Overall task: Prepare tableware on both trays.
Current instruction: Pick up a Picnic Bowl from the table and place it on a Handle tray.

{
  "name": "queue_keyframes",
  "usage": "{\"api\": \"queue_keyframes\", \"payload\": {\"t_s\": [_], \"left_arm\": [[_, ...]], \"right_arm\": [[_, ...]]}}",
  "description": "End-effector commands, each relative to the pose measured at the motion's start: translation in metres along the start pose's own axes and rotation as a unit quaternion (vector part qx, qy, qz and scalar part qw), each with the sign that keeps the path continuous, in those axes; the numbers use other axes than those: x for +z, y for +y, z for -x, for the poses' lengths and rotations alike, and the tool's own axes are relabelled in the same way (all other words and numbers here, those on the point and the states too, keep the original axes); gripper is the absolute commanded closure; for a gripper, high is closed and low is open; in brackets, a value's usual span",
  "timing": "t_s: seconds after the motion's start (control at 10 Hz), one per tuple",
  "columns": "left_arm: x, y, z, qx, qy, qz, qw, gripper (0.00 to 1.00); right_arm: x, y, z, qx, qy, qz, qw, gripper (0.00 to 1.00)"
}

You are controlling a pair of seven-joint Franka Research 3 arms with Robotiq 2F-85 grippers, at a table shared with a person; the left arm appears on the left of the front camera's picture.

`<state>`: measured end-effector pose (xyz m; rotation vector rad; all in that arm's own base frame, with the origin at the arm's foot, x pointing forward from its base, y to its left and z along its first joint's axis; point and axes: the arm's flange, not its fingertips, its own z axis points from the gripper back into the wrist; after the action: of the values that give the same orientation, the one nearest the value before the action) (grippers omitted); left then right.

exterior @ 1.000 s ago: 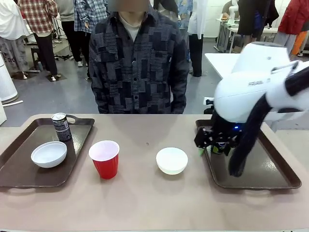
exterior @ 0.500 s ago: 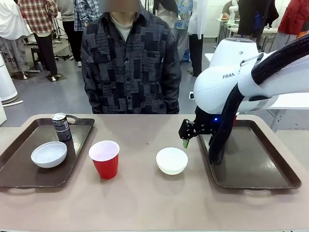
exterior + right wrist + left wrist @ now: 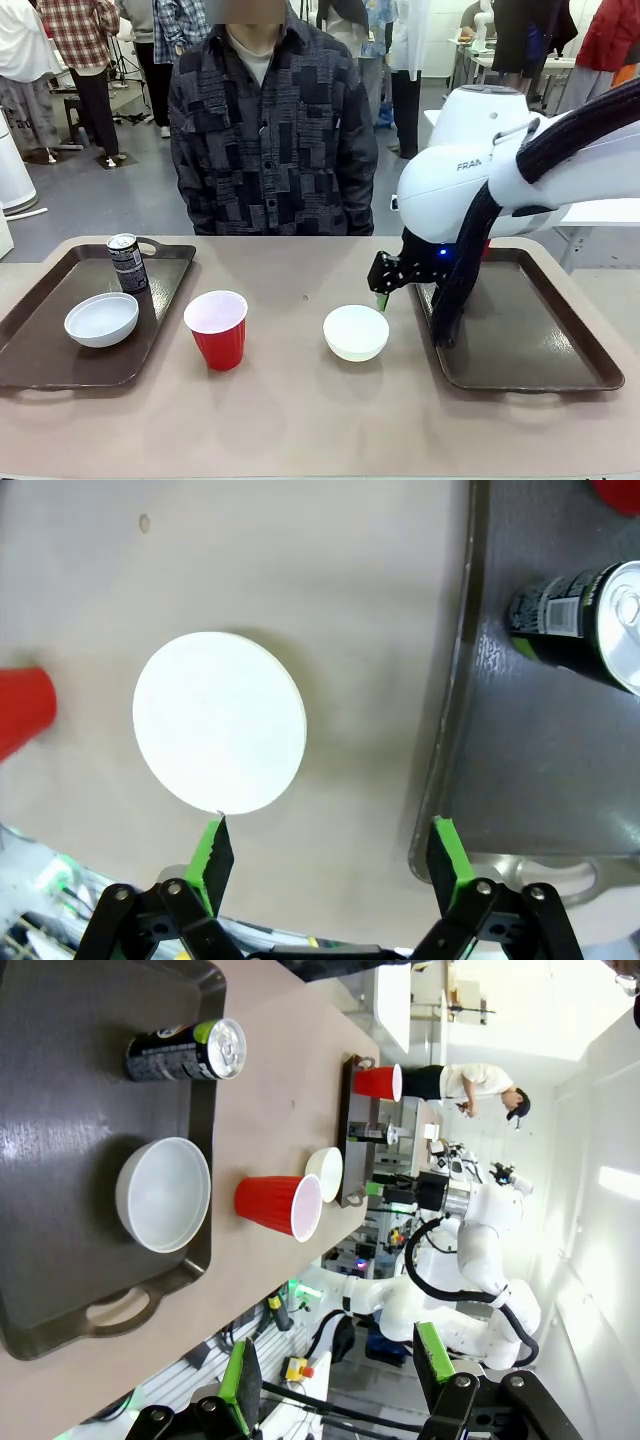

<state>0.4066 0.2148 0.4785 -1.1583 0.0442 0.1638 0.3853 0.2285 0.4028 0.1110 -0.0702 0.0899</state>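
My right gripper (image 3: 383,297) (image 3: 330,855) hangs open and holds nothing, just above the near rim of a white bowl (image 3: 356,332) (image 3: 220,720) on the bare table, beside the right tray (image 3: 530,345) (image 3: 520,780). On that tray stand the black Pepsi can (image 3: 590,605) and a red cup (image 3: 378,1082). The left tray (image 3: 40,350) (image 3: 60,1110) holds the slim black can (image 3: 127,262) (image 3: 185,1050) and the other white bowl (image 3: 101,319) (image 3: 163,1193). A second red cup (image 3: 216,328) (image 3: 280,1205) stands on the table between the trays. My left gripper (image 3: 335,1380) is open, well back from the left tray.
A person in a dark patterned shirt (image 3: 270,130) stands at the far side of the table with no hands over it. My right arm's white body (image 3: 480,190) hangs over the right tray's far left part. Bare tabletop (image 3: 300,420) runs along the near edge.
My right gripper has left the Pepsi can standing on the right tray and swung left off the tray to hang over the middle bowl. The person has shifted slightly.
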Motion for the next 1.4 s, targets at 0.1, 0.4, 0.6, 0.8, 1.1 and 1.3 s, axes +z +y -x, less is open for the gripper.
{"api": "queue_keyframes", "payload": {"t_s": [0.1, 0.4, 0.6, 0.8, 1.1, 1.3], "left_arm": [[0.003, -0.003, 0.001, 0.004, 0.004, 0.0, 1.0, 0.19], [0.003, -0.003, 0.001, 0.004, 0.004, 0.0, 1.0, 0.19], [0.003, -0.003, 0.001, 0.004, 0.004, 0.0, 1.0, 0.19], [0.003, -0.003, 0.001, 0.004, 0.004, 0.0, 1.0, 0.19], [0.003, -0.003, 0.001, 0.004, 0.004, 0.0, 1.0, 0.19], [0.003, -0.003, 0.001, 0.004, 0.004, 0.0, 1.0, 0.19]], "right_arm": [[-0.026, 0.033, -0.026, -0.072, -0.021, 0.04, 0.996, 0.0], [-0.042, 0.036, -0.041, -0.11, -0.034, 0.04, 0.992, 0.0], [-0.051, 0.033, -0.042, -0.09, -0.005, 0.036, 0.995, 0.0], [-0.061, 0.031, -0.045, -0.084, 0.013, 0.034, 0.996, 0.04], [-0.074, 0.03, -0.045, -0.073, 0.041, 0.035, 0.996, 0.06], [-0.076, 0.03, -0.045, -0.061, 0.048, 0.034, 0.996, 0.26]]}}
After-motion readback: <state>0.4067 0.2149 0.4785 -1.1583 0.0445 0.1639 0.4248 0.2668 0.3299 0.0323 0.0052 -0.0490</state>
